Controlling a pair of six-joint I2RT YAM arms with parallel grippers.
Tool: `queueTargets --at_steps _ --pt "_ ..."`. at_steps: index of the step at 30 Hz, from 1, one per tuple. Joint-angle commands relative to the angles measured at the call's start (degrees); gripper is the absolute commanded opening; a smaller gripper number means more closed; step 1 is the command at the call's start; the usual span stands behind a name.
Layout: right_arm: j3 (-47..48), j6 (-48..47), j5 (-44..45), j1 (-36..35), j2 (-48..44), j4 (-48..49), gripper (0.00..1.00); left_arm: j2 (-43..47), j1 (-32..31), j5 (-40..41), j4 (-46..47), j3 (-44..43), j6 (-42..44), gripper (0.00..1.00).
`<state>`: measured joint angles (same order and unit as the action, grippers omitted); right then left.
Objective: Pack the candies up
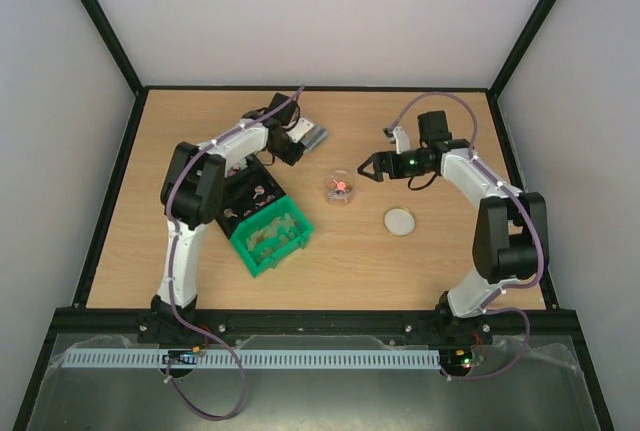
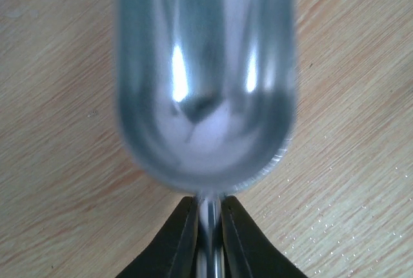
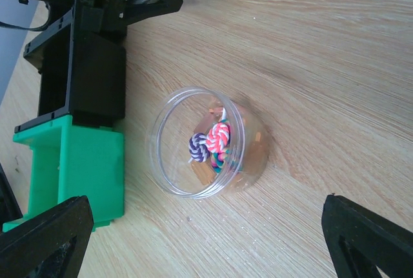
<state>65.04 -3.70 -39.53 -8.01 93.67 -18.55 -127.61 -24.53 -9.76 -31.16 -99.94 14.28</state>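
A small clear cup (image 1: 338, 189) stands mid-table with a few swirled candies (image 1: 340, 186) in it. The right wrist view shows the cup (image 3: 255, 155) holding purple, pink and green swirl candies (image 3: 216, 139). My left gripper (image 1: 290, 147) is shut on the handle of a metal scoop (image 1: 312, 134), held above the wood behind the cup. In the left wrist view the gripper (image 2: 208, 226) pinches the handle, and the scoop bowl (image 2: 205, 78) looks empty. My right gripper (image 1: 368, 166) is open and empty just right of the cup, its fingers (image 3: 368, 239) spread wide.
A green bin (image 1: 290, 249) with pale candies (image 1: 272, 236) and a black bin (image 1: 240, 213) with coloured candies (image 1: 262, 191) sit left of the cup. Both bins show in the right wrist view, green (image 3: 71, 162) and black (image 3: 84, 78). A round white lid (image 1: 400, 221) lies near the cup.
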Motion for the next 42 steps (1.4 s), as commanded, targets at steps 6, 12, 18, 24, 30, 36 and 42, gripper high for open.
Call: queueTargets --at_steps 6,12,18,24,30,36,42 --pt "2.8 -3.6 1.3 1.2 1.1 -6.4 0.99 -1.0 -0.3 0.0 0.3 -1.0 0.4 0.22" --pt "4.7 -9.0 3.9 4.8 0.0 -13.5 0.99 1.2 -0.1 -1.5 -0.3 -0.7 0.5 0.36" --pt "4.0 -17.4 14.3 9.0 0.0 -19.7 0.94 8.0 0.0 -4.1 -1.4 -1.0 0.6 0.77" --pt "-1.4 -18.0 28.4 8.4 -0.5 -17.0 0.73 18.6 0.0 -3.1 1.1 2.6 2.9 0.99" --pt "-7.3 -16.0 37.5 4.0 -0.8 -11.9 0.57 28.2 0.0 -1.8 4.6 7.0 1.4 0.99" --pt "-10.8 -15.3 42.5 1.8 0.5 -8.8 0.44 35.4 0.1 0.9 3.5 9.5 -1.3 0.99" --pt "-13.8 -15.1 44.5 -0.3 1.8 -6.7 0.35 46.2 0.1 1.3 12.3 21.5 -1.6 0.99"
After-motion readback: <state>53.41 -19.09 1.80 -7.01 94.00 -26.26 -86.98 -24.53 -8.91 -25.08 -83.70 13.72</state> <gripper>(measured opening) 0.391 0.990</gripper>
